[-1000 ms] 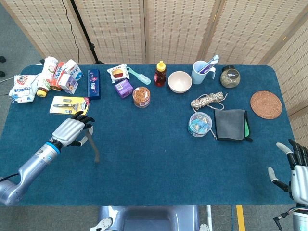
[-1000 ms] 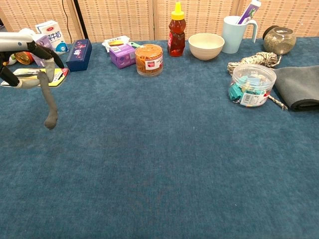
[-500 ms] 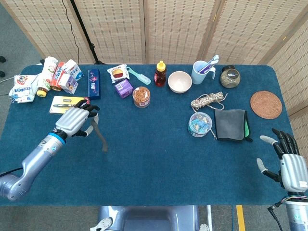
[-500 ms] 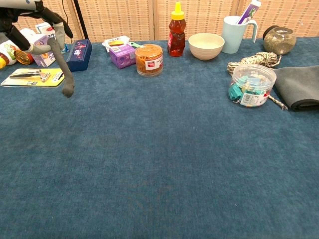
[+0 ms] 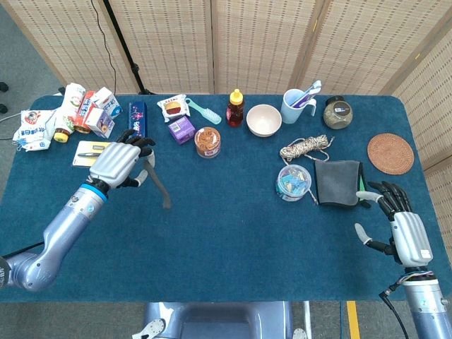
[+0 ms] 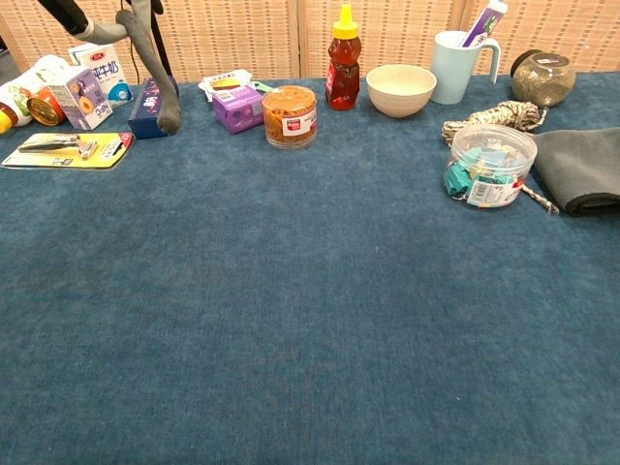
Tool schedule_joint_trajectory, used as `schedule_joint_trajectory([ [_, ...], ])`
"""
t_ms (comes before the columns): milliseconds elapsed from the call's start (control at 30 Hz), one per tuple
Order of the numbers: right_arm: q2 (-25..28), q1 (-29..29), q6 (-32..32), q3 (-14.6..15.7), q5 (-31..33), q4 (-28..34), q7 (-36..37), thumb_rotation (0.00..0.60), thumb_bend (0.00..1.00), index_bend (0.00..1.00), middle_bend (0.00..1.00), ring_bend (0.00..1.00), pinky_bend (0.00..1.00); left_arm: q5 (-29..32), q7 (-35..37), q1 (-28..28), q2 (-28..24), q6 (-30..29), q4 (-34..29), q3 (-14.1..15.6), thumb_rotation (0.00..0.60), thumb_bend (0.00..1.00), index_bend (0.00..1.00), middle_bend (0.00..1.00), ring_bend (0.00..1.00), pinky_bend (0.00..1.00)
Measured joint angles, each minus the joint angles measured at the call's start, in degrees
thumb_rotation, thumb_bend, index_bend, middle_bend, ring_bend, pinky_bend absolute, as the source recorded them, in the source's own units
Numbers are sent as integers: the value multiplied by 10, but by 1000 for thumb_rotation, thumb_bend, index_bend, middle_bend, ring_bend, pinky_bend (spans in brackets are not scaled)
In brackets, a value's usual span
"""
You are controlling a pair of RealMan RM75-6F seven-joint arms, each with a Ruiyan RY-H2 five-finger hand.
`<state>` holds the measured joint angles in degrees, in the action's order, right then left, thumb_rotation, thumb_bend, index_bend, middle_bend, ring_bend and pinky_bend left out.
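The left hand [image 5: 120, 164] pinches a dangling grey strip [image 5: 159, 185] loosely; a swing could clip the navy box [image 5: 138, 121].

The desk [image 5: 226, 233] is covered across its whole top by a dark blue, felt-like cloth, and its far corners are rounded. Behind the desk, a folding screen [image 5: 261, 42] of pale woven panels set in light wooden frames is placed along the full width of the scene. A black cable [image 5: 113, 35] is run down in front of the screen at the left. Grey floor [image 5: 28, 63] is seen at the left of the desk. Even, diffuse lighting is provided, and only soft shadows are cast.
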<state>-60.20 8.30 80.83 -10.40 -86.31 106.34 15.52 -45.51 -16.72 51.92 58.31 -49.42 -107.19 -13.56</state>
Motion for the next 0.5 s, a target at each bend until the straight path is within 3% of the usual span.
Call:
schedule_joint_trajectory([
  [500, -30, 83, -110, -17, 51, 28, 57, 600, 356, 318, 157, 80, 0, 91, -83, 73, 39, -56, -12, -24, 600, 463, 743, 228, 176, 25],
])
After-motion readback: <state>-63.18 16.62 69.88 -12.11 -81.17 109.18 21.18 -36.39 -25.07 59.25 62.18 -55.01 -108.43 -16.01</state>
